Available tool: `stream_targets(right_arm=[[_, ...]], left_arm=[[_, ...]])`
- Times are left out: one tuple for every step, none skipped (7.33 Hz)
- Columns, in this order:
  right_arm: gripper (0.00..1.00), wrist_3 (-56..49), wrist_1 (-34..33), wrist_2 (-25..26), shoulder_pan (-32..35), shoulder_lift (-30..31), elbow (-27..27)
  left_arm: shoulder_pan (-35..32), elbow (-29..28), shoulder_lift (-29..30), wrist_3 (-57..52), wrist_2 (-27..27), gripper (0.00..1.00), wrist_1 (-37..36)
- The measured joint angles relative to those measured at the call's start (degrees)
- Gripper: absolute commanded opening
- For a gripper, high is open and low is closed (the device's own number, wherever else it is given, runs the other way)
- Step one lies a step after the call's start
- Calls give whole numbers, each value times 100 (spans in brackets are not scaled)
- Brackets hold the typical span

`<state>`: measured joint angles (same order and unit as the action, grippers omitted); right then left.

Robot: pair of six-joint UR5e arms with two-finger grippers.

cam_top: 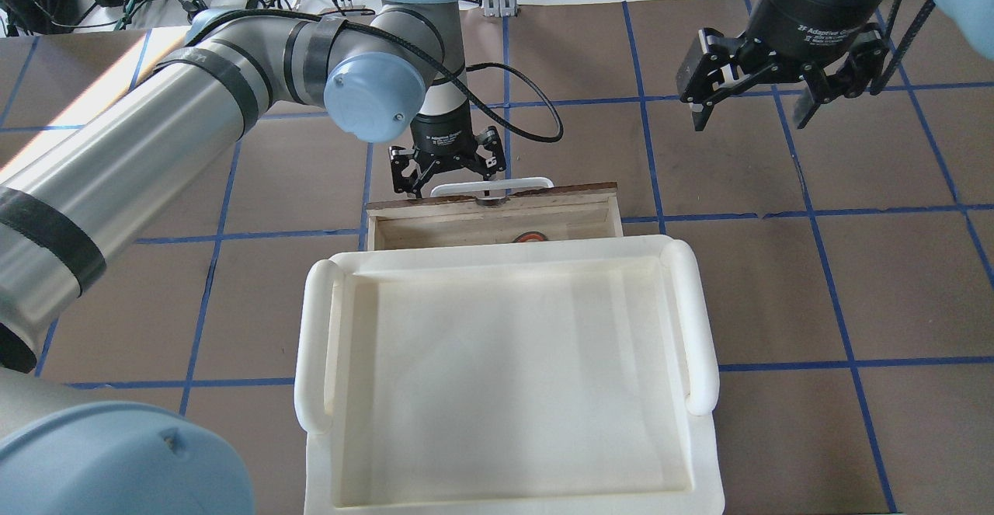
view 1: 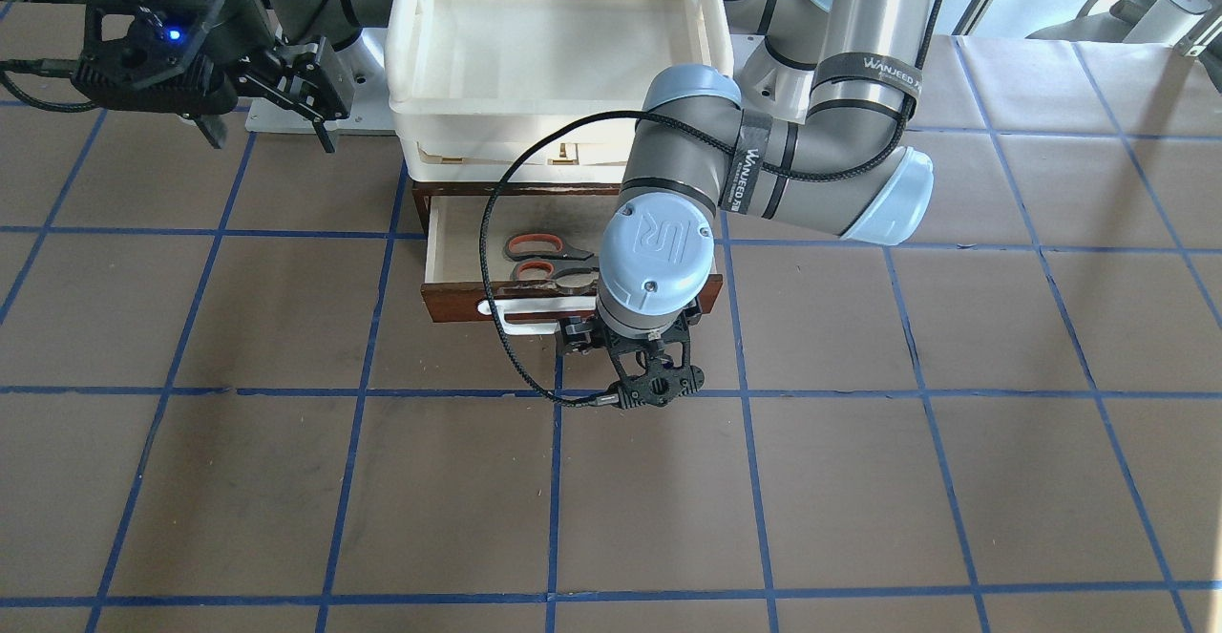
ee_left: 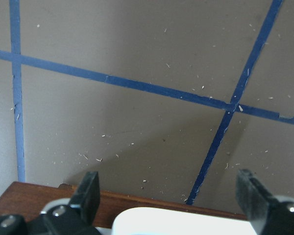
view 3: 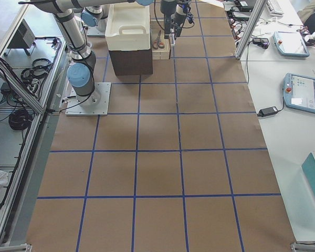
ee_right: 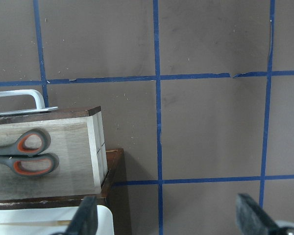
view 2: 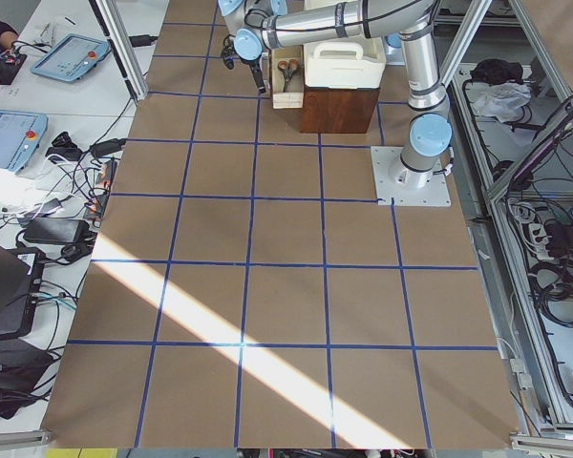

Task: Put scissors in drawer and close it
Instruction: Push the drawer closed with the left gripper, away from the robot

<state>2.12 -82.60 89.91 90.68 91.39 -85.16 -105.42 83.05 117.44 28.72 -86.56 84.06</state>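
Note:
The drawer (view 1: pixel 456 297) stands pulled out, its pale inside showing. The scissors (view 1: pixel 539 261) lie in it, orange-and-black handles toward the view's left; they also show in the right wrist view (ee_right: pixel 27 152) and as an orange sliver in the overhead view (cam_top: pixel 531 237). My left gripper (cam_top: pixel 449 182) is open at the drawer's front, its fingers to either side of the white handle (ee_left: pixel 176 220), not closed on it. My right gripper (cam_top: pixel 749 115) is open and empty, held high and off to the side of the drawer.
A cream-white plastic tray (cam_top: pixel 311 344) sits on top of the dark wooden cabinet (view 2: pixel 334 110) that holds the drawer. Brown table surface with blue tape grid (view 1: pixel 668 499) lies all around. The left arm's cable (view 1: pixel 496 327) loops over the drawer.

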Motion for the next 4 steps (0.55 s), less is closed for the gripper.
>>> stream_targets(right_arm=[[99, -3, 2, 0, 2, -3, 0], [99, -4, 0, 0, 2, -6, 0], [99, -4, 1, 0, 2, -6, 0], [99, -5, 4, 0, 2, -6, 0]], left_arm=[[1, 0, -8, 1, -8, 100, 108], [0, 0, -28, 2, -16, 100, 243], [-5, 2, -49, 2, -20, 100, 360], [-27, 6, -63, 2, -26, 100, 449]])
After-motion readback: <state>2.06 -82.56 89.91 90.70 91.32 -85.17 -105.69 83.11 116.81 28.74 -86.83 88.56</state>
